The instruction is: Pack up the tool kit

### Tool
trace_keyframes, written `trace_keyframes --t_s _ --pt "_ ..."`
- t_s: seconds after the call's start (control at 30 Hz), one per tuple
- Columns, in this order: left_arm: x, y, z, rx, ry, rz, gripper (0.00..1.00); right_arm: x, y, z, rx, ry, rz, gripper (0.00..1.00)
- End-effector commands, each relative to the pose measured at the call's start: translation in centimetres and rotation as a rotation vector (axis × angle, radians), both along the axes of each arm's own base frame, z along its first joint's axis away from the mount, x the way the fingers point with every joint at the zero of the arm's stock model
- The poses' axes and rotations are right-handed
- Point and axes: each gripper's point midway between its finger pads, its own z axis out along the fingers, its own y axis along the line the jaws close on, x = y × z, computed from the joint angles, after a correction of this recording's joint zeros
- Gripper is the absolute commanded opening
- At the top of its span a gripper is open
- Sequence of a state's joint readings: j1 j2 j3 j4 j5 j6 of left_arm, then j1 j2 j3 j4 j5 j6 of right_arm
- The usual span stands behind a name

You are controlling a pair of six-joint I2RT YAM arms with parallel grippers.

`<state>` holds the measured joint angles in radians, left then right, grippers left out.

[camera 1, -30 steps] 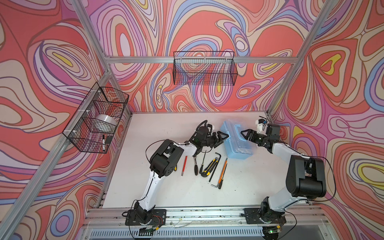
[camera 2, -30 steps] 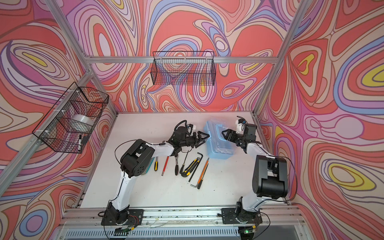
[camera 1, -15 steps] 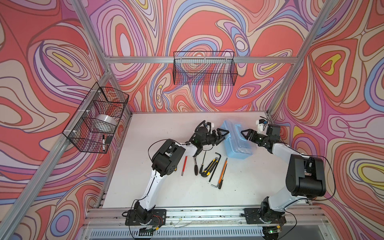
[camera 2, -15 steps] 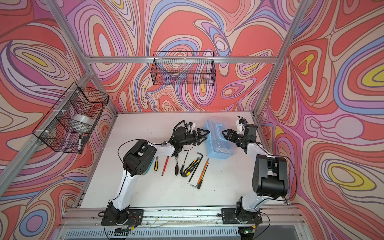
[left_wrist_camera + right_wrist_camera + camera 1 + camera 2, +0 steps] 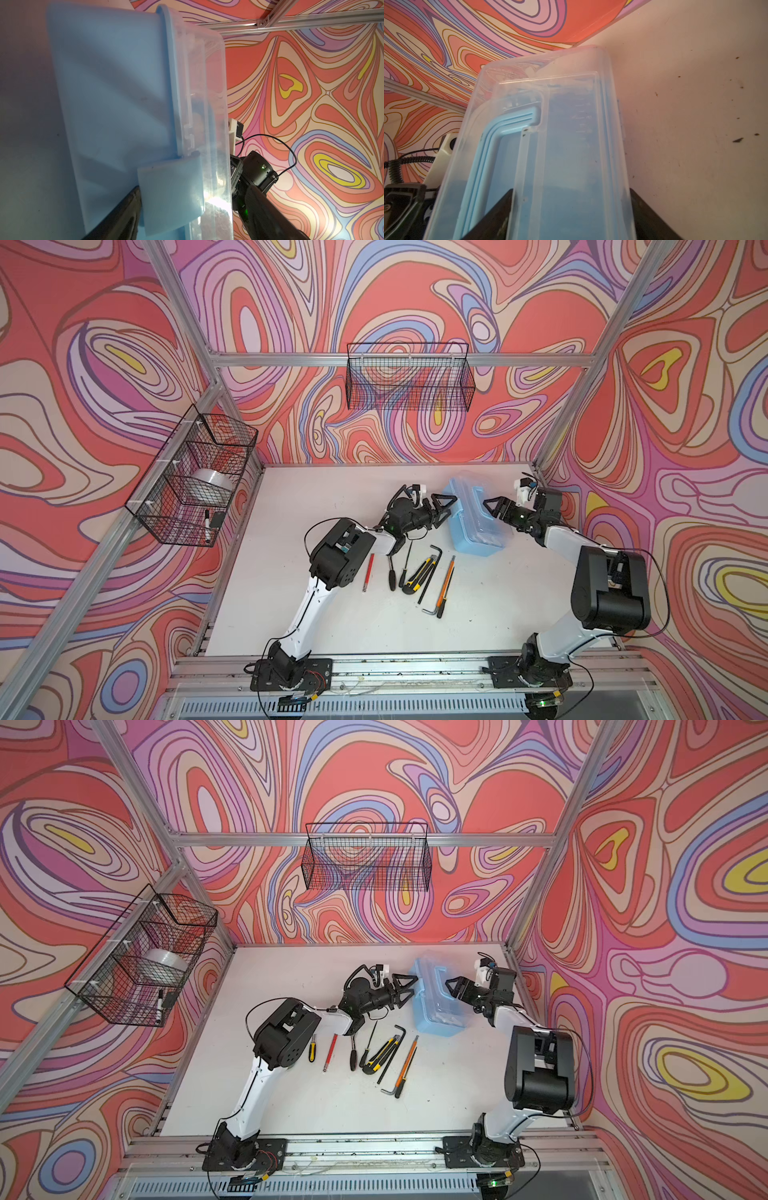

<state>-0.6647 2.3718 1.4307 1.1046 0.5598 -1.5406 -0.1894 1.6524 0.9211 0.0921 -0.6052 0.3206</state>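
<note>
The tool kit's light-blue case (image 5: 478, 526) with its clear lid (image 5: 571, 124) down stands at the table's back right in both top views. My left gripper (image 5: 451, 508) is open at the case's left side. One of its fingers (image 5: 124, 214) lies beside the blue latch (image 5: 170, 195). My right gripper (image 5: 490, 508) is closed on the lid, its fingers (image 5: 496, 214) gripping a strip beside the blue handle (image 5: 492, 145). Loose tools lie in front: a red screwdriver (image 5: 368, 572), black screwdrivers (image 5: 390, 574), a yellow-black knife (image 5: 419, 572), a hex key (image 5: 432, 568) and an orange cutter (image 5: 446, 589).
A black wire basket (image 5: 191, 477) on the left wall holds a tape roll (image 5: 212, 485) and a marker. Another wire basket (image 5: 409, 377) hangs on the back wall. A yellow-handled screwdriver (image 5: 311, 1050) lies near the left arm. Aluminium posts frame the table.
My left gripper has moved a little up and back at the case's side. The right gripper and the case have stayed where they were.
</note>
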Motion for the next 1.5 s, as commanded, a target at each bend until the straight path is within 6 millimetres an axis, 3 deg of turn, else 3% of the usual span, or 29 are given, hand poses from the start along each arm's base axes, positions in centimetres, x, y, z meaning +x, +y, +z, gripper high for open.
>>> trace_keyframes --t_s 0.0,0.4,0.73,1.47 --pt "-2.0 -2.3 1.0 -0.093 0.002 -0.08 0.79 -4.2 2.8 -7.2 0.067 0.267 0.075 0.73" --pt "-2.0 -1.8 3.4 -0.222 0.004 -0.049 0.8 -4.8 1.4 -8.4 -0.025 0.317 0.033 0.67" --pt "-2.0 -1.7 5.0 -0.253 0.007 -0.038 0.82 -4.7 1.2 -8.3 -0.034 0.318 0.019 0.66" --pt "-2.3 -1.6 10.7 -0.336 -0.051 -0.055 0.83 -4.6 0.7 -9.0 -0.054 0.352 0.002 0.62"
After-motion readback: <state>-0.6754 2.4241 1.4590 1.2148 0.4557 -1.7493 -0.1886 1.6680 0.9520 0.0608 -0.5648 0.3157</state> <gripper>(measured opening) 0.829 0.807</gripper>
